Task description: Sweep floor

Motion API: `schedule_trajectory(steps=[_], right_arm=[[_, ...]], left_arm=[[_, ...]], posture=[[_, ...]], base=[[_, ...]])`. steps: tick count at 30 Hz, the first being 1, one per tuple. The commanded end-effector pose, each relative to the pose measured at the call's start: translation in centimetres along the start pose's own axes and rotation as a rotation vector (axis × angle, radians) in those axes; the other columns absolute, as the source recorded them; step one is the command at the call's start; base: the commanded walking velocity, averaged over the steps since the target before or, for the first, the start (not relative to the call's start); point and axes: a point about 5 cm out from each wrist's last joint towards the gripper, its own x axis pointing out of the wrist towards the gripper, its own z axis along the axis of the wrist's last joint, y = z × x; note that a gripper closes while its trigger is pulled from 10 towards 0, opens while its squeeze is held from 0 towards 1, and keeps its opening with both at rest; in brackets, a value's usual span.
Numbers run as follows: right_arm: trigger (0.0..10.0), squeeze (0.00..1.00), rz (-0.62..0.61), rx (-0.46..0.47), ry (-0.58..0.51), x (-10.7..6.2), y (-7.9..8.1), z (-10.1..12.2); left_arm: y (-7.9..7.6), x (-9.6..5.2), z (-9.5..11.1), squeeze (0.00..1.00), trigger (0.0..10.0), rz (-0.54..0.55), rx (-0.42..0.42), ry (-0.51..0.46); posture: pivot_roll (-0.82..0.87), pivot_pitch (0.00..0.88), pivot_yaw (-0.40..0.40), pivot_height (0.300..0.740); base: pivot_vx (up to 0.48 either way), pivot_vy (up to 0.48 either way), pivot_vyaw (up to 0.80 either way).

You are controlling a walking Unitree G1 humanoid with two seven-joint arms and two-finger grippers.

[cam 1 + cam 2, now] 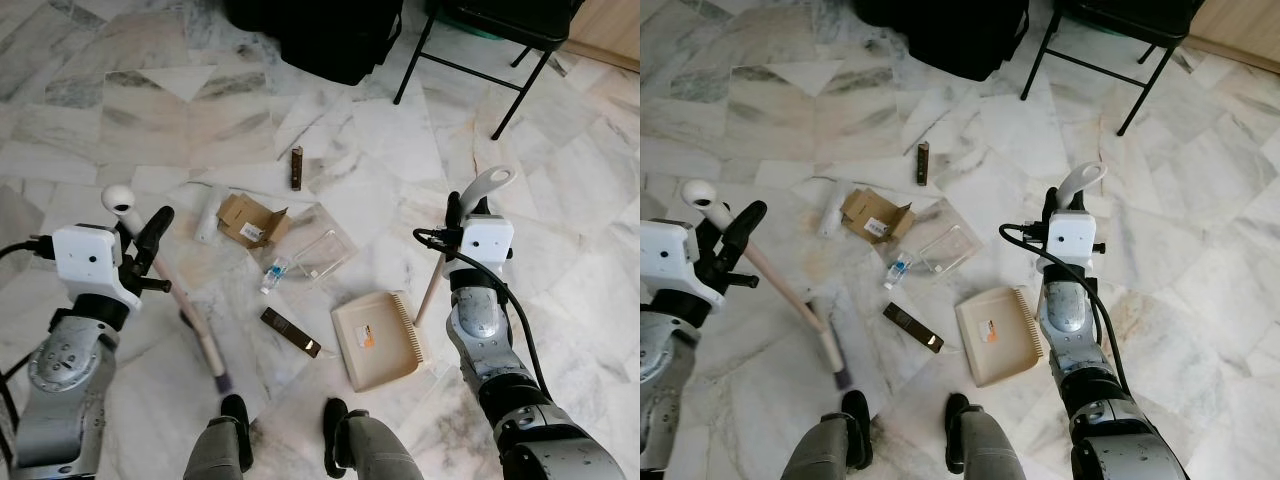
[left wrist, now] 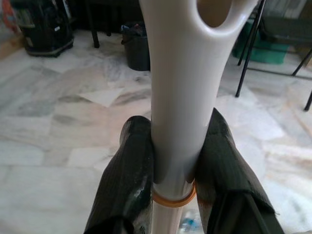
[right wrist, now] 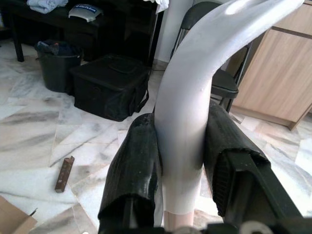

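Observation:
My left gripper (image 1: 140, 245) is shut on the white top of a broom handle (image 2: 181, 97); the pale shaft (image 1: 190, 315) slants down to a dark brush head (image 1: 221, 379) near my feet. My right gripper (image 1: 462, 212) is shut on the white handle (image 3: 187, 112) of a beige dustpan (image 1: 378, 338) that rests on the marble floor. Between them lies litter: a torn cardboard box (image 1: 250, 221), a clear plastic tray (image 1: 322, 253), a small bottle (image 1: 273, 275), a white tube (image 1: 207, 213) and two brown bars (image 1: 296, 167) (image 1: 291, 332).
A black bag (image 1: 320, 35) and a black folding chair (image 1: 490, 40) stand ahead on the floor. My two feet (image 1: 285, 420) stand just behind the dustpan. A wooden cabinet (image 3: 273, 83) and a dark bin (image 3: 56, 63) lie further off.

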Motion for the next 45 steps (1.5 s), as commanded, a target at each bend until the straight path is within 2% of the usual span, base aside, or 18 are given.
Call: schedule_trajectory(steps=[1, 5, 8, 11, 13, 14, 16, 17, 19, 21, 22, 24, 26, 29, 34, 36, 39, 45], right_arm=[[10.0, 0.0, 0.002, -0.046, 0.037, -1.0, -0.8, -1.2], [10.0, 0.0, 0.004, -0.049, 0.037, -1.0, -1.0, -1.2], [10.0, 0.0, 0.011, -0.054, 0.042, -1.2, -1.0, -1.4], [10.0, 0.0, 0.012, -0.055, 0.043, -1.3, -1.1, -1.4], [10.0, 0.0, 0.017, -0.059, 0.045, -1.4, -1.2, -1.5], [10.0, 0.0, 0.017, -0.059, 0.045, -1.4, -1.2, -1.5], [10.0, 0.0, 0.023, -0.063, 0.053, -1.6, -1.2, -1.7], [10.0, 0.0, 0.024, -0.063, 0.054, -1.6, -1.2, -1.7], [10.0, 0.0, 0.025, -0.062, 0.054, -1.6, -1.1, -1.7], [10.0, 0.0, 0.029, -0.062, 0.053, -1.6, -1.0, -1.6], [10.0, 0.0, 0.029, -0.062, 0.053, -1.6, -1.0, -1.6], [10.0, 0.0, 0.03, -0.063, 0.057, -1.5, -1.0, -1.6], [10.0, 0.0, 0.03, -0.062, 0.057, -1.4, -0.9, -1.6], [10.0, 0.0, 0.031, -0.058, 0.053, -1.4, -0.7, -1.5], [10.0, 0.0, 0.025, -0.052, 0.055, -1.2, -0.5, -1.4], [10.0, 0.0, 0.02, -0.049, 0.056, -1.1, -0.5, -1.4], [10.0, 0.0, 0.018, -0.027, 0.058, -1.0, -0.2, -1.3], [10.0, 0.0, 0.015, 0.007, 0.057, -0.8, 0.3, -1.1]], left_arm=[[-0.1, -0.5, -1.1, 0.0, 10.0, 0.007, -0.04, 0.033], [-0.8, -0.6, -2.0, 0.0, 10.0, 0.004, -0.113, 0.04], [-1.4, -0.6, -2.8, 0.0, 10.0, 0.031, -0.198, 0.041], [-1.6, -0.6, -2.9, 0.0, 10.0, 0.041, -0.23, 0.039], [-1.8, -0.5, -2.9, 0.0, 10.0, 0.076, -0.336, 0.009], [-1.8, -0.5, -2.9, 0.0, 10.0, 0.076, -0.336, 0.009], [-2.3, -0.1, -2.8, 0.0, 10.0, 0.079, -0.43, -0.007], [-2.4, 0.0, -2.8, 0.0, 10.0, 0.074, -0.444, -0.008], [-3.0, 0.2, -2.6, 0.0, 10.0, 0.024, -0.477, -0.009], [-3.8, 0.4, -2.2, 0.0, 10.0, -0.057, -0.567, -0.008], [-3.8, 0.4, -2.2, 0.0, 10.0, -0.057, -0.567, -0.008], [-4.4, 0.5, -1.8, 0.0, 10.0, -0.125, -0.642, 0.003], [-4.9, 0.4, -1.5, 0.0, 10.0, -0.169, -0.67, 0.014], [-5.3, 0.2, -1.4, 0.0, 10.0, -0.209, -0.698, 0.034], [-5.1, 0.2, -1.0, 0.0, 10.0, -0.212, -0.711, 0.025], [-4.7, 0.1, -0.7, 0.0, 10.0, -0.198, -0.677, 0.023], [-3.5, 0.4, 0.2, 0.0, 10.0, -0.121, -0.638, -0.031], [-2.0, 1.0, 3.3, 0.0, 10.0, -0.043, -0.531, -0.147]], posture=[[0.0, 0.454, -0.11, 0.74], [0.0, 0.462, -0.117, 0.74], [0.0, 0.473, -0.123, 0.74], [0.0, 0.48, -0.129, 0.74], [0.0, 0.491, -0.133, 0.74], [0.0, 0.491, -0.133, 0.74], [0.0, 0.498, -0.139, 0.74], [0.0, 0.498, -0.139, 0.74], [-0.01, 0.498, -0.143, 0.74], [0.0, 0.495, -0.144, 0.74], [0.0, 0.495, -0.144, 0.74], [0.0, 0.489, -0.14, 0.74], [0.01, 0.486, -0.138, 0.74], [0.01, 0.474, -0.134, 0.74], [0.02, 0.457, -0.124, 0.74], [0.03, 0.449, -0.119, 0.74], [0.03, 0.427, -0.106, 0.74], [0.05, 0.371, -0.092, 0.74]], base=[[0.0, 0.0, 0.0], [0.0, 0.0, 0.0], [0.0, 0.0, 0.0], [0.0, 0.0, 0.0], [0.0, 0.0, 0.0], [0.0, 0.0, 0.0], [0.0, 0.0, 0.0], [0.0, 0.0, 0.0], [0.0, 0.0, 0.0], [0.0, 0.0, 0.0], [0.0, 0.0, 0.0], [0.0, 0.0, 0.0], [0.0, 0.0, 0.0], [0.0, 0.0, 0.0], [0.0, 0.0, 0.0], [0.0, 0.0, 0.0], [0.0, 0.0, 0.0], [0.0, 0.0, 0.0]])
